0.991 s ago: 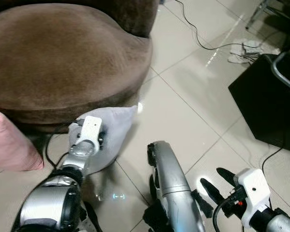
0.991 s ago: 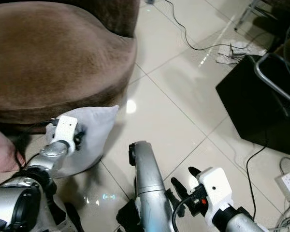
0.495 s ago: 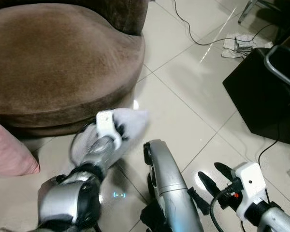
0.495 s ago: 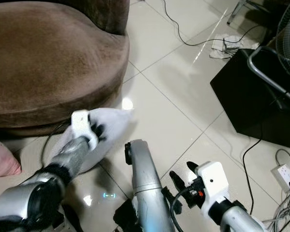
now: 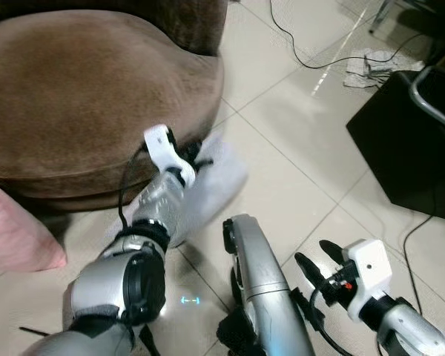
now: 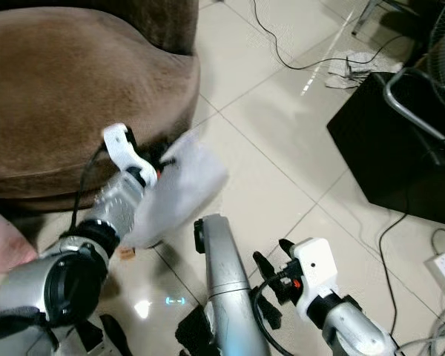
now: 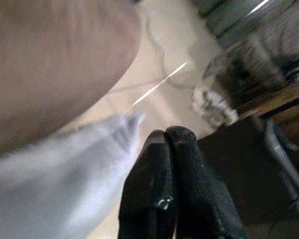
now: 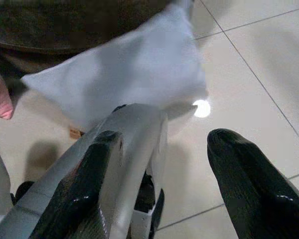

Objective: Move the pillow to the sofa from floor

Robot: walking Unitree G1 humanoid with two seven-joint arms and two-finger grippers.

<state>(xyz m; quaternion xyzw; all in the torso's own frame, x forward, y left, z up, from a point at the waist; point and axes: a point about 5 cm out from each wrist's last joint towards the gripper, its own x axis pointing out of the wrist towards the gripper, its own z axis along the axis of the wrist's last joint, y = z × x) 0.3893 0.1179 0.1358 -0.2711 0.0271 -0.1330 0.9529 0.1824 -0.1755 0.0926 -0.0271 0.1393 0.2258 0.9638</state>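
White pillow (image 6: pixel 179 187) — motion-blurred in both eye views, its edges smeared; its near part is covered by the left forearm. In the left wrist view the pillow is a soft blur cut off by the frame edge. Left gripper (image 5: pixel 187 153) — fingertips lost against the pillow and the sofa's dark underside, so the point of contact cannot be made out. Brown sofa (image 5: pixel 81 89) — cut off at the top and left edges. Pink cushion (image 5: pixel 15 233) — cropped at the left edge. Black box (image 5: pixel 408 141) — cropped at the right edge.
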